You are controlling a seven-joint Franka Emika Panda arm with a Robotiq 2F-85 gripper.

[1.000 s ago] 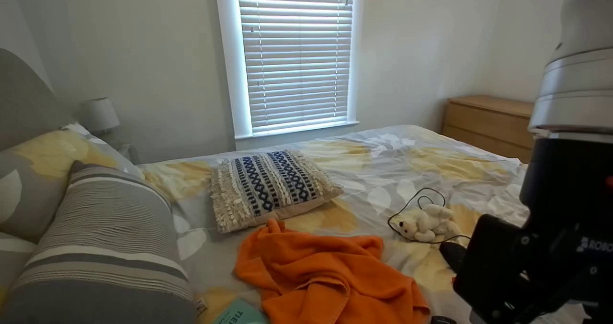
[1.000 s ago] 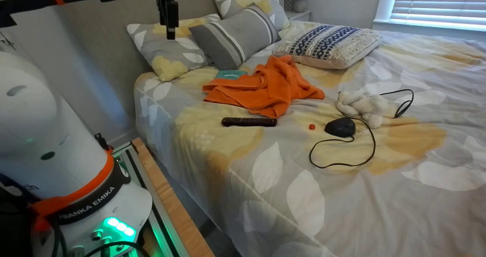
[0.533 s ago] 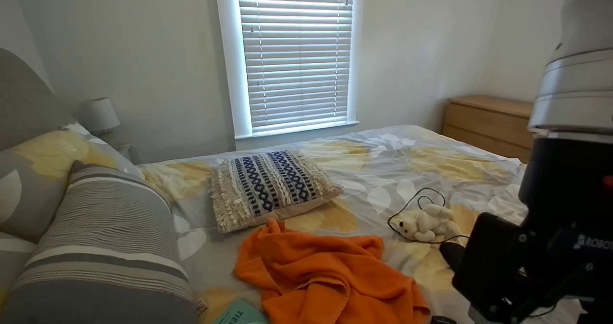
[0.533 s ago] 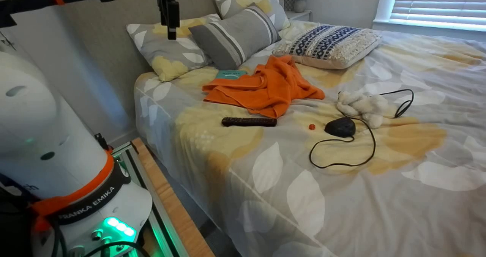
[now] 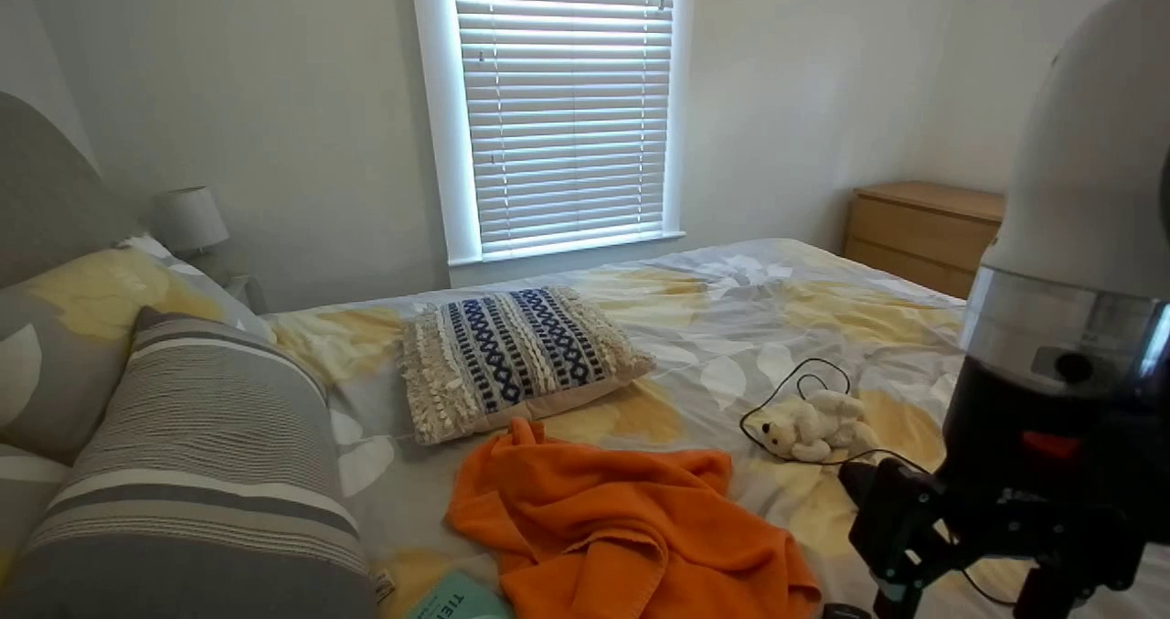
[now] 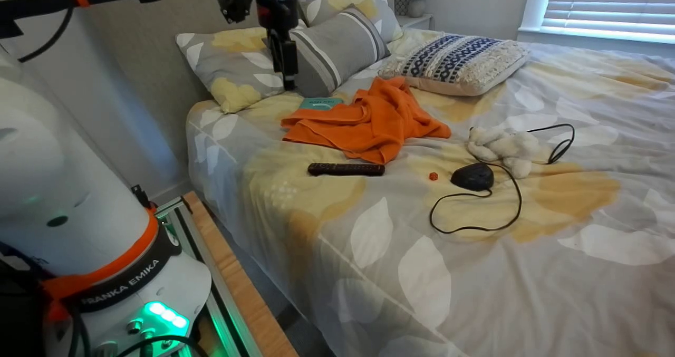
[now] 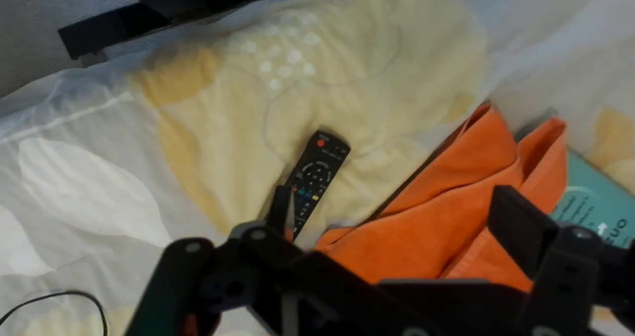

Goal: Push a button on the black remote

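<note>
Your claw [image 7: 395, 209] hangs above the bed [image 6: 490, 293], its two fingers spread wide, apart from the black remote [image 7: 317, 169]. The remote lies buttons-up on the flowered yellow-and-grey cover [image 7: 392, 93]; in the wrist view one finger hides its lower end. An orange cloth [image 7: 436, 227] lies crumpled just beside it, partly hiding a flat teal object [image 7: 590, 197]. In an exterior view, a small red object [image 6: 433, 176], a dark rounded object [image 6: 473, 177] with a looped black cord [image 6: 474, 229], and a white stuffed toy [image 6: 503, 146] lie to the remote's right. Farther back are a patterned cushion [image 6: 459, 64] and a striped pillow [image 6: 343, 48]; around the bed, a lamp [image 5: 190, 219], a blind-covered window [image 5: 571, 98] and a wooden dresser [image 5: 923, 230].
</note>
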